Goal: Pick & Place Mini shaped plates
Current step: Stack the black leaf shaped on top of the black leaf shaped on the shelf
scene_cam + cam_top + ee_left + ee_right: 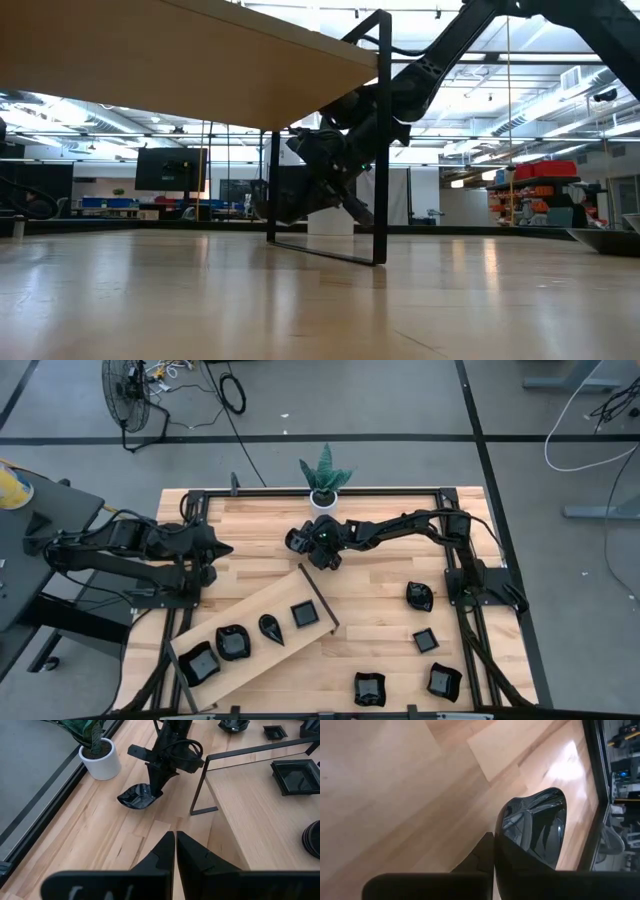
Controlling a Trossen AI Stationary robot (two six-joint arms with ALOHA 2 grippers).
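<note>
Plate [140, 797] is getting pinched by its rim in the right gripper [159, 790], low over the table around 12 o'clock near the white pot [101, 759], so I'd open the gripper and let it go here while the left gripper [175, 851] is waiting with fingers together.

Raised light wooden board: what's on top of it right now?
Four glossy black mini plates sit in a row on the light wooden board: square, teardrop, wavy round, wavy square. The table beneath the board is covered from above.
</note>
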